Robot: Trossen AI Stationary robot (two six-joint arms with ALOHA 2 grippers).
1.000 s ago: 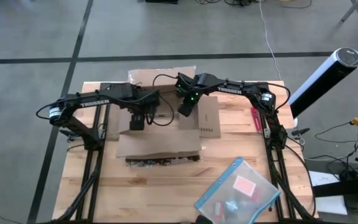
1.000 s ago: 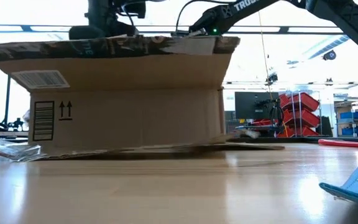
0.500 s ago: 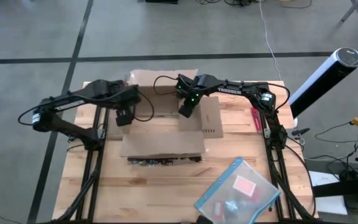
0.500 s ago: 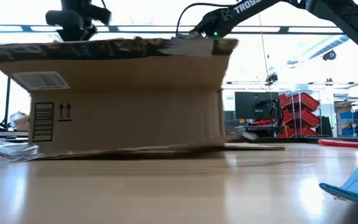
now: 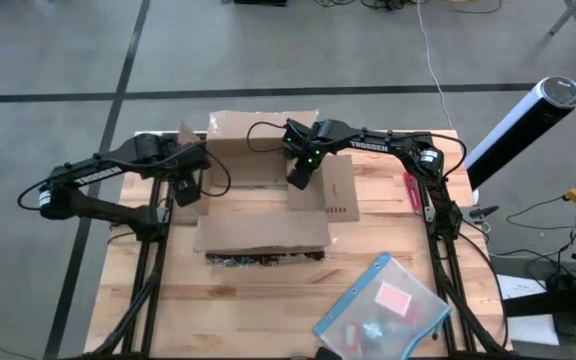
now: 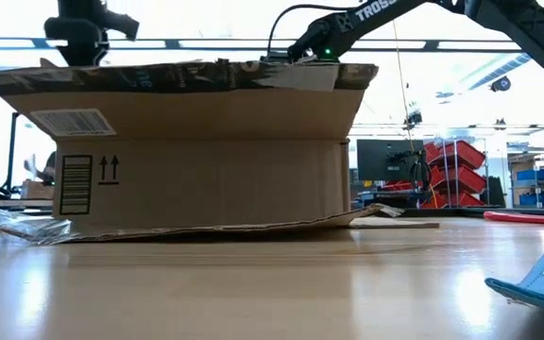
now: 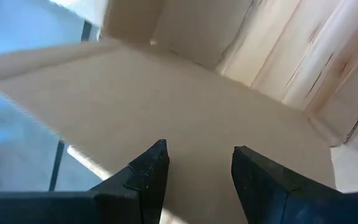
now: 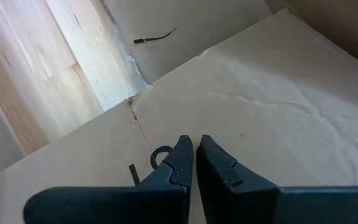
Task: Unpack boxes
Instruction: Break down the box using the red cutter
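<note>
The brown cardboard box (image 5: 258, 215) lies in the middle of the table on its broad underside, with a barcode label and arrows on its near wall (image 6: 83, 170). My left gripper (image 5: 185, 190) hovers open beside the box's left end, above an outspread flap (image 7: 185, 99). My right gripper (image 5: 297, 178) is shut at the box's top, right of its middle. My right gripper comes from above, slanting down, with its shut fingertips (image 8: 185, 155) at a top flap of the box (image 8: 241, 118), close to the flap's edge and a printed mark. The fingers hide the spot itself, so I cannot tell whether they rest on it.
A clear pouch with blue edges (image 5: 383, 305) lies near the table's front right. A small red tool (image 5: 409, 190) lies by the right arm's base. Torn, dark printed tape runs along the edge of the box's near flap. A white cylinder (image 5: 513, 125) stands off the table's right.
My left gripper has drawn back from above the box's top toward the table's left edge and now stands beside the box's left end. The box has slid a little toward the right. My right gripper has kept its place.
</note>
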